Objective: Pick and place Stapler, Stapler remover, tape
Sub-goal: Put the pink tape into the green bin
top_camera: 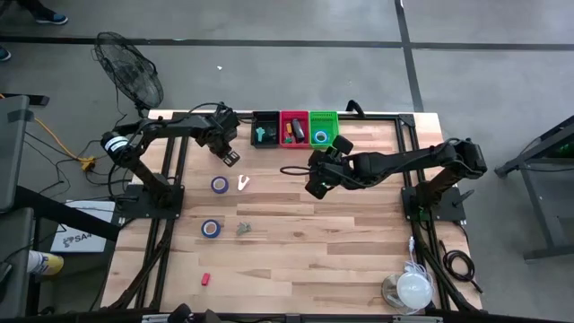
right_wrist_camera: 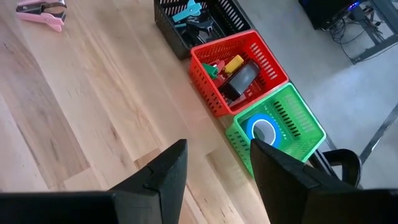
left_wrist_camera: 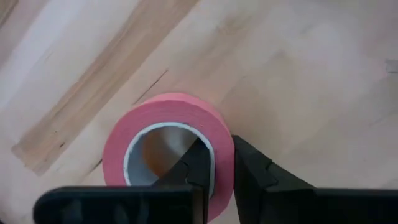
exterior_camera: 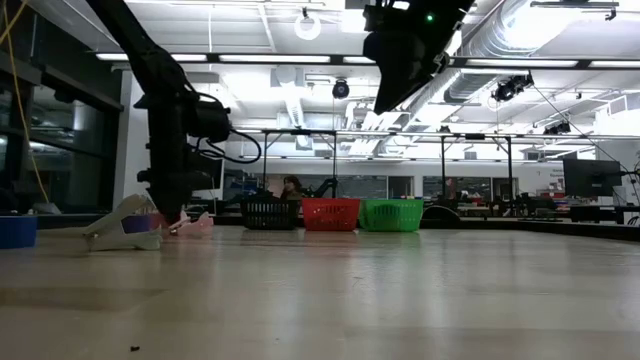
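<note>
A pink tape roll (left_wrist_camera: 165, 127) lies flat with its hole up, and my left gripper (left_wrist_camera: 221, 143) is shut on its wall. In the high view this gripper (top_camera: 226, 151) is near the table's far left, left of three baskets. A white staple remover (top_camera: 244, 183) and two blue tape rolls (top_camera: 220, 184) (top_camera: 211, 228) lie on the wood nearer the front. My right gripper (right_wrist_camera: 214, 165) is open and touches nothing. It hangs above the table (top_camera: 316, 187), in front of the green basket (right_wrist_camera: 280, 127). My left gripper pinches the pink roll's wall (left_wrist_camera: 222, 163), one finger (left_wrist_camera: 198, 163) inside the hole and the other (left_wrist_camera: 258, 177) outside. The fingers come from above, pointing down. The roll stays flat; whether it is off the wood, I cannot tell.
The black basket (top_camera: 265, 128), red basket (top_camera: 294, 128) and green basket (top_camera: 323, 128) line the far edge, holding teal tools, staplers and a blue roll. A small pink and grey object (right_wrist_camera: 40, 11) lies near my left gripper. A small red item (top_camera: 204, 279) and a round lamp (top_camera: 413, 289) sit near the front.
</note>
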{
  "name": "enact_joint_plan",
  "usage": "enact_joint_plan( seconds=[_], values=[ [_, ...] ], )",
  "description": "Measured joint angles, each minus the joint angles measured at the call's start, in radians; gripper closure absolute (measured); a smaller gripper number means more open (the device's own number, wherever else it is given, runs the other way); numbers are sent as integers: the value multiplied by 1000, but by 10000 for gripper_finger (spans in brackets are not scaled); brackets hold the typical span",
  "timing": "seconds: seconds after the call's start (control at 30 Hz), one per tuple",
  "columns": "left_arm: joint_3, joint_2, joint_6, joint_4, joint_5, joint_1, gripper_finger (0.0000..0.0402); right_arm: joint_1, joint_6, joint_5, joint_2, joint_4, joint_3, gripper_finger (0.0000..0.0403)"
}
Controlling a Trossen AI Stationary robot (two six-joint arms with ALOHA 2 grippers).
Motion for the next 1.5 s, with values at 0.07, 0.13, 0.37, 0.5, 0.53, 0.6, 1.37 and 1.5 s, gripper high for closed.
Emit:
enact_joint_plan(
  seconds=[0.07,0.13,0.37,0.5,0.53,0.6,1.37,1.5],
  values=[
    [-3,-9,27,-3,12,0,369,0,15,0,0,1,0,235],
    [-7,-29,50,-26,26,-2,367,0,21,4,10,13,0,235],
    [-7,-233,116,17,235,-14,367,-3,1,64,117,115,0,235],
    [-5,-389,170,84,498,-15,367,-3,-69,67,194,252,0,235],
    [-5,-422,183,96,570,-16,367,-3,-91,61,208,293,0,235],
    [-5,-482,206,126,711,-15,367,-3,-139,39,231,378,0,235],
    [-9,-657,289,367,1039,-274,367,-11,-592,-265,248,1241,0,236],
    [-9,-657,289,367,1027,-291,367,-13,-593,-300,248,1273,0,236]
  ],
)
